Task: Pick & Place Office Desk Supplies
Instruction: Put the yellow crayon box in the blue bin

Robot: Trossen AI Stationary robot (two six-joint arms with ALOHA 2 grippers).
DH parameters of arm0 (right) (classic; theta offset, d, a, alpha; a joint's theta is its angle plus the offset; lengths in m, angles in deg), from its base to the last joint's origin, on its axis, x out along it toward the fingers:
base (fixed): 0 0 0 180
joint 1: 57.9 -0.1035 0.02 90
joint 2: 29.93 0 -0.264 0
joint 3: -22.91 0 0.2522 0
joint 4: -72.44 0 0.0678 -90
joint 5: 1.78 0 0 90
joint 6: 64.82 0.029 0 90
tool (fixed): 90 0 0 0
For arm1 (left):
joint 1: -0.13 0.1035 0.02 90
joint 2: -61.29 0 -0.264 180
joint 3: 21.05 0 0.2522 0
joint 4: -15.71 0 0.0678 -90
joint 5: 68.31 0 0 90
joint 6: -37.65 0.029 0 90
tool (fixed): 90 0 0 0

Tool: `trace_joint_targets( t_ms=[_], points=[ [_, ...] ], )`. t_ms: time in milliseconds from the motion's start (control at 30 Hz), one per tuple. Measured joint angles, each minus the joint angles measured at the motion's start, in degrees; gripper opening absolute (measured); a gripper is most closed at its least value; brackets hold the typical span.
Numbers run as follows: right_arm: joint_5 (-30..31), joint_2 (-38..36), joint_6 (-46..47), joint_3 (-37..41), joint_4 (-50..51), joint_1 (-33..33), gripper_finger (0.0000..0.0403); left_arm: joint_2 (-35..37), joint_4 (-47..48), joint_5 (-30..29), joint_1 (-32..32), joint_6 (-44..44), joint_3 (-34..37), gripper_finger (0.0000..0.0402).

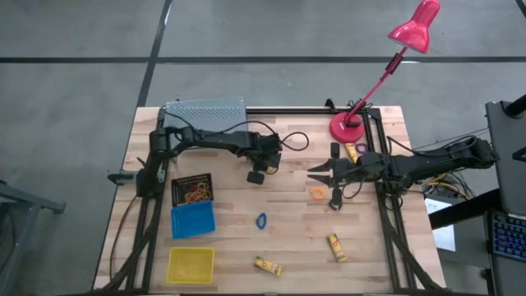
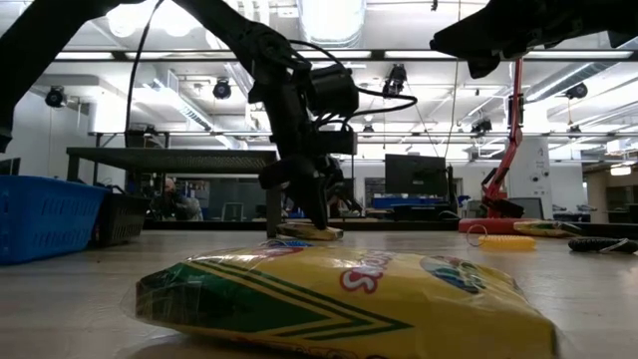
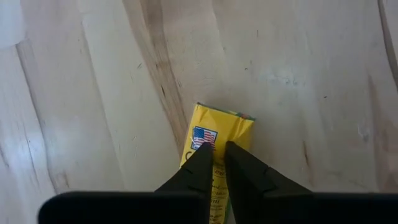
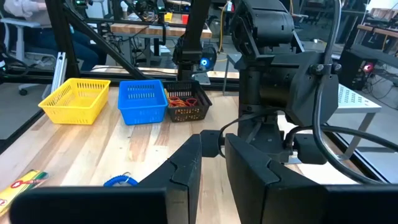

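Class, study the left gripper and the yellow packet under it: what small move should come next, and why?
Probably a short lift straight up. The left gripper has its fingers pinched on the yellow packet, which lies flat on the table, away from the bins.

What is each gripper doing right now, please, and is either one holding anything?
Left gripper: jaws closing on a yellow crayon pack lying on the table.
Right gripper: jaws nearly shut, holding nothing, raised above the table.

Around blue ring (image 1: 261, 220) — bare wood on all sides, you pass freely. Toward lamp base (image 1: 348, 129) — right arm (image 1: 411, 167) and orange loop (image 1: 317, 193) block. Bins (image 1: 192, 220) beyond its other side.
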Motion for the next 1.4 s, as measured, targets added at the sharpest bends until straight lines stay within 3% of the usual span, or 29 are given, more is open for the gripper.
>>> trace_joint_targets(
  t_ms=[267,467,1000,1400],
  points=[
    [0.00,-0.02,-0.07,0.00,0.00,0.02,0.0068,0.75,1.53,0.64,-1.21,-7.27,-0.10,0.0040],
    [0.00,-0.02,0.01,0.00,0.00,0.02,0.0068,1.57,4.52,1.01,-4.60,-7.72,-0.01,0.0040],
    [0.02,-0.02,-0.03,0.00,0.00,0.01,0.0068,1.92,10.75,0.62,-13.13,-20.96,0.27,0.0040],
    [0.00,-0.02,-0.06,0.00,0.02,0.00,0.0068,3.42,12.07,1.29,-16.53,-32.76,4.81,0.0040]
  ],
)
